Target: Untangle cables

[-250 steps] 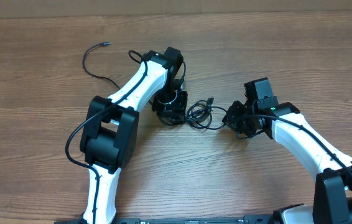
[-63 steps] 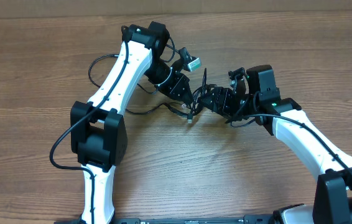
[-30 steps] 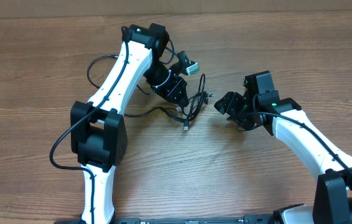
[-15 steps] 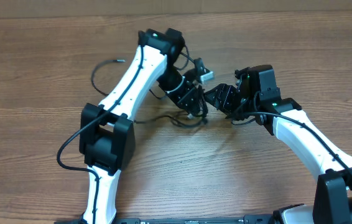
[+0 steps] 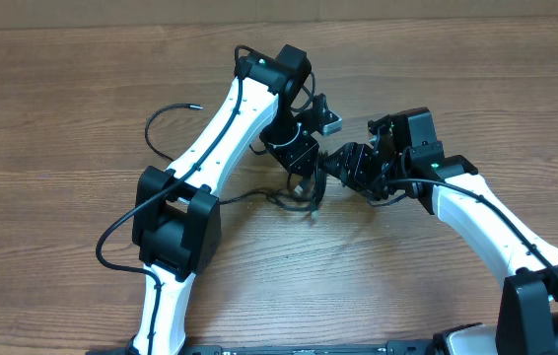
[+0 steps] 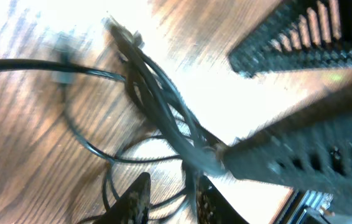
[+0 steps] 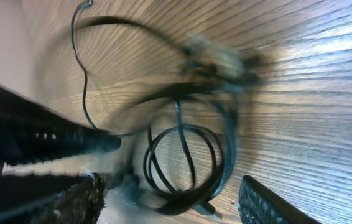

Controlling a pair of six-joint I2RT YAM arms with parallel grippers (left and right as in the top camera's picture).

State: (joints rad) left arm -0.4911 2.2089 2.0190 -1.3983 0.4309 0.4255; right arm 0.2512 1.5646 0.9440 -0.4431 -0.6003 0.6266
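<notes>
The cables are knotted and partly lifted off the table near its middle, under and between my two grippers. One long strand loops away behind my left arm and ends in a plug, well apart from the knot. From my left wrist I see several strands drawn into one tight diagonal bundle with slack loops beneath. From my right wrist I see a coil of several turns over the wood.

My left gripper is parted only slightly. A strand runs down beside the gap, and I cannot tell whether it touches a pad. My right gripper is spread wide with the coil lying between its fingers, clamping nothing. One fingertip looks to be touching the bundle.

The danger, as I judge it, is closing my right fingers on the whole bundle rather than one strand, since pulling then would cinch the knot tighter. A slack loop could also snag on my left fingers. The grippers sit so near that they might knock together.

My left arm reaches far forward, its wrist bent down and back toward the knot. My right arm comes in low from the right, pointing left, nearly tip to tip with the other.
</notes>
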